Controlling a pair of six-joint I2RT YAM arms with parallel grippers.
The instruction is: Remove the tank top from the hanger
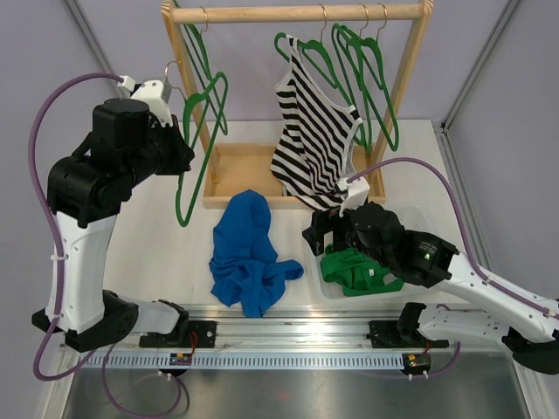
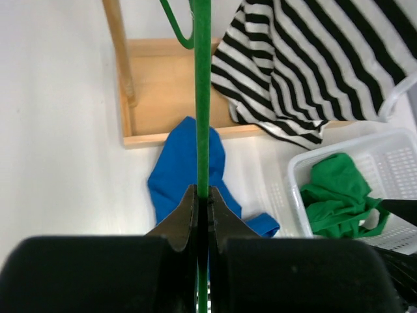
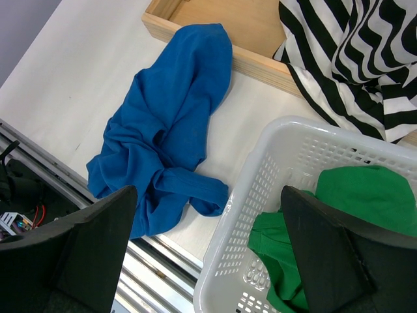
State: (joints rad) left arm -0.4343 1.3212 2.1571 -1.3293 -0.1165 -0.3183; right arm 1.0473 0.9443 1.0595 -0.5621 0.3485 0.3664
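Striped tank top [image 1: 310, 140] hanging crumpled, left gripper [image 2: 202, 193] clamped on empty hanger [image 2: 202, 98] — right gripper [image 3: 207, 222] spread

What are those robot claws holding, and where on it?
The left gripper pinches a green hanger on a thin straight bar; the right gripper is open, holding nothing.

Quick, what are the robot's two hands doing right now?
Left gripper: shut on the green hanger.
Right gripper: open, holding nothing.
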